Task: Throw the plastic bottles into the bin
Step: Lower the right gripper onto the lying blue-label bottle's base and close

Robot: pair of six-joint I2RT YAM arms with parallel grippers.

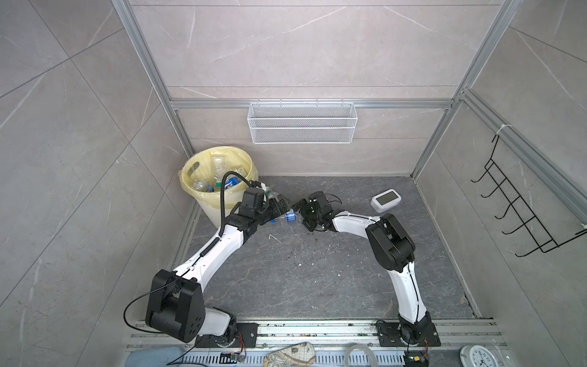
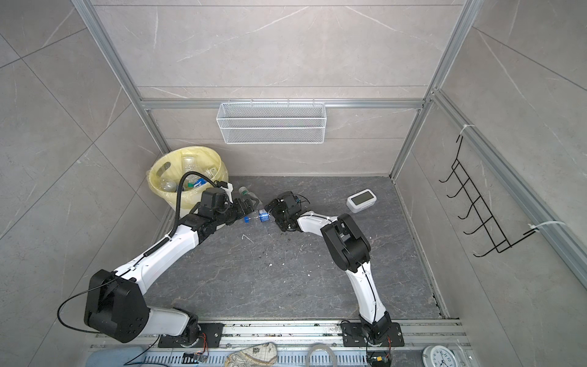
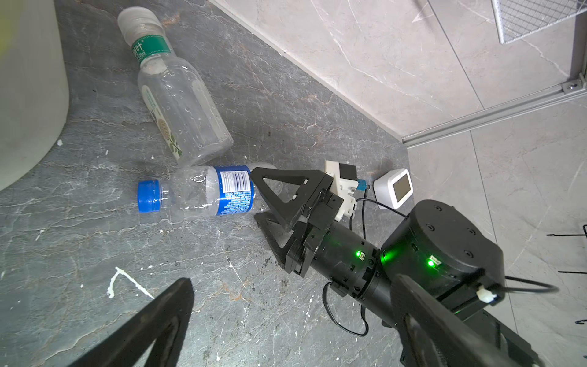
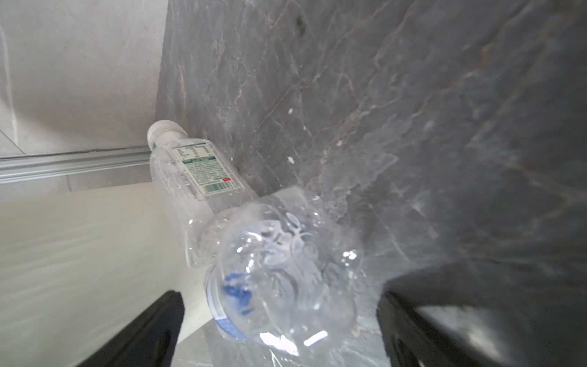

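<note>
Now we see the blue-labelled bottle (image 3: 209, 190) on the worktop (image 3: 79, 238), straight ahead of the spread jaws of our right arm (image 3: 438, 241), base at their tips, long axis pointing away, yet crosswise and farther from the spread, empty jaws of our left arm (image 1: 219, 244).

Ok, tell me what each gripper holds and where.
Nothing. Left gripper open; right gripper open, jaws flanking the base of the blue bottle.

Lab mock bathroom: marble-look panels (image 1: 286, 47) on aluminium frame (image 1: 311, 104), wire basket (image 1: 301, 127), hook rack (image 1: 521, 206), arms (image 1: 219, 251) bolted to rail (image 1: 317, 330).
</note>
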